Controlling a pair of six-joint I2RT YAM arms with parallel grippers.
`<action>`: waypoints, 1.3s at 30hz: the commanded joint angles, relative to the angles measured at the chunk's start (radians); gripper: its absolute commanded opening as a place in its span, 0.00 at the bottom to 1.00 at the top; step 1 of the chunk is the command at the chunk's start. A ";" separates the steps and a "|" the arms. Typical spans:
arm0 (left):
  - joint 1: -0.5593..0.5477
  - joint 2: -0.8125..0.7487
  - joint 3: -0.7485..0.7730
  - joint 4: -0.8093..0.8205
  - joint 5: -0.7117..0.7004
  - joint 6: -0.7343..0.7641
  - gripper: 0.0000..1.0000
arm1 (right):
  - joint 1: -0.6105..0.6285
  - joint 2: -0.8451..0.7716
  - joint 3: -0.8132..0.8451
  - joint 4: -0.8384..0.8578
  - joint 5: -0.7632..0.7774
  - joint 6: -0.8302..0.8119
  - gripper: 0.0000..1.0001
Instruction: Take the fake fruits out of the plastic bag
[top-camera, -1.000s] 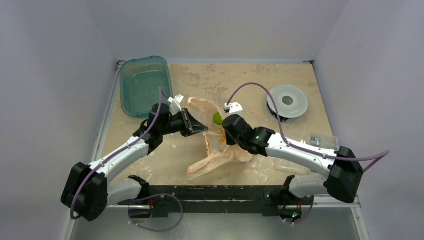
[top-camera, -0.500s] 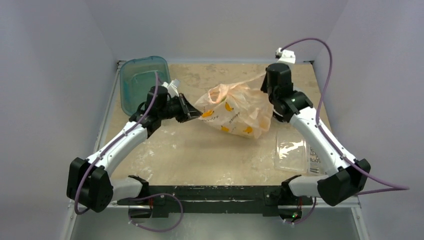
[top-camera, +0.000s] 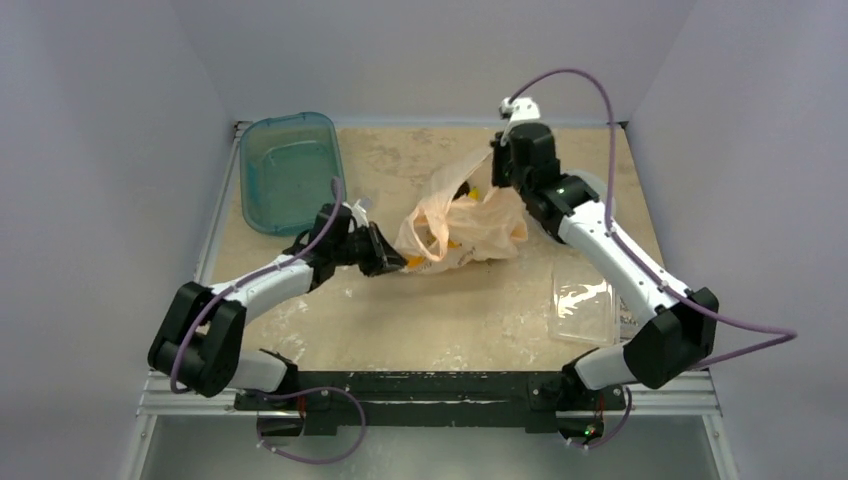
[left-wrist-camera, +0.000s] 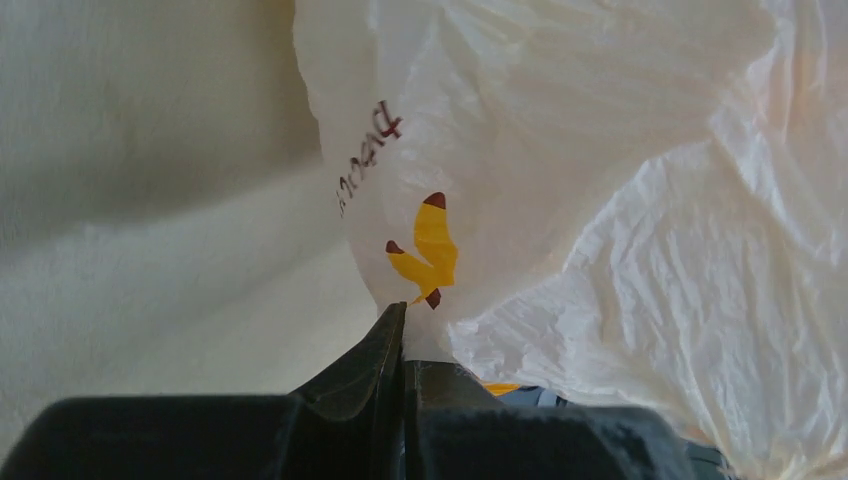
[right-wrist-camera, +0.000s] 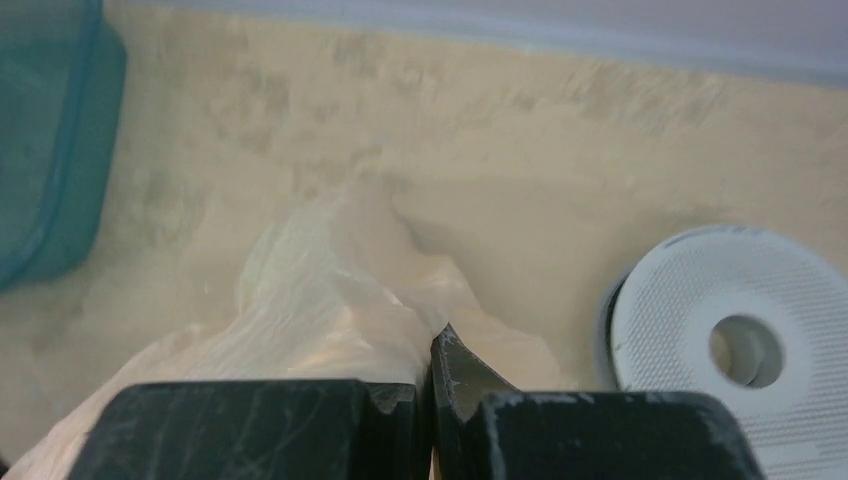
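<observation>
The peach-orange plastic bag (top-camera: 470, 228) hangs stretched between my two grippers at mid-table. My left gripper (top-camera: 396, 266) is shut on its lower left corner, close to the table; in the left wrist view its tips (left-wrist-camera: 404, 336) pinch the film just below a yellow banana print (left-wrist-camera: 426, 250). My right gripper (top-camera: 497, 172) is raised at the back and shut on the bag's upper edge, which bunches between its tips (right-wrist-camera: 432, 348). The fake fruits are partly visible inside the bag; orange-yellow patches show on it, fruit or print I cannot tell.
A teal plastic bin (top-camera: 285, 170) stands at the back left. A white spool (right-wrist-camera: 740, 340) lies at the back right, mostly behind my right arm in the top view. A flat clear packet (top-camera: 585, 305) lies on the right side.
The bag lay flat a second ago with a green piece showing. My right gripper shut on it and lifted it up and back; my left gripper has since dropped lower and nearer.
</observation>
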 joint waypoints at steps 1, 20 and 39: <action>-0.062 0.066 -0.072 0.086 0.057 -0.001 0.02 | 0.121 -0.022 -0.174 0.056 -0.066 -0.022 0.00; -0.313 -0.431 0.255 -0.684 -0.278 0.433 0.85 | 0.198 -0.313 -0.214 -0.148 -0.256 -0.121 0.89; -0.385 -0.170 0.387 -0.683 -0.506 0.453 0.63 | 0.272 -0.214 -0.413 0.155 -0.436 -0.259 0.75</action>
